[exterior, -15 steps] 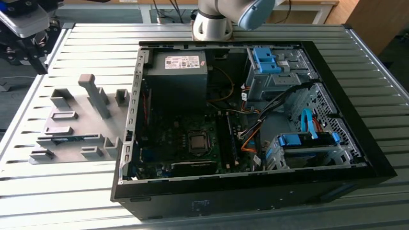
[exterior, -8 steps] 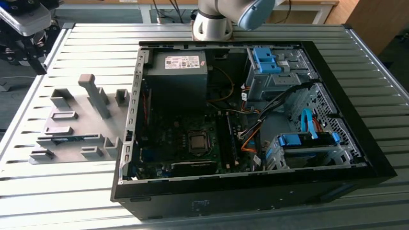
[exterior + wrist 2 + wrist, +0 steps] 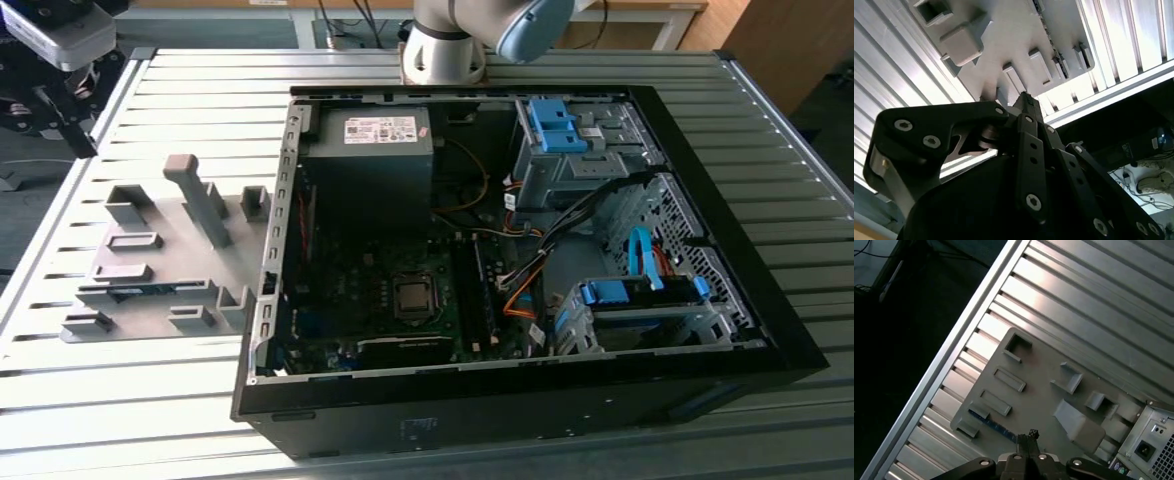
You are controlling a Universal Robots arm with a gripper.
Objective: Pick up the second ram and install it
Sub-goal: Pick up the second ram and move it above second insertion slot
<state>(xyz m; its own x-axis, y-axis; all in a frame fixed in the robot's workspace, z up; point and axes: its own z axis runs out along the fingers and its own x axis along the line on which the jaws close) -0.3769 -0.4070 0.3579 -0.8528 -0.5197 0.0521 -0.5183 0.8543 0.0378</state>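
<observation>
One long blue ram stick is standing on its long edge in a slot of the grey fixture plate, held between low grey blocks. It is sitting outside the open computer case, which is standing just beside the plate on the exterior view's right.

Both wrist views are looking down past the gripper, whose black fingers are meeting at their tips, pressed together with nothing between them. It is hanging in the air above the plate, touching nothing, and in the first wrist view the blue stick is standing closest to its tips.

The table is carrying everything. It is a broad top of ribbed aluminium slats, catching bright bands of light, and a raised rail is running along its edge. The arm is rising from the far side of the table, behind the case. Inside the case a motherboard, a dark power supply and blue drive-bay latches are showing.

Beyond the table's edge a dark floor is spreading out, with loose cables trailing across it. Wooden panelling is standing at the far corner on the exterior view's right.
</observation>
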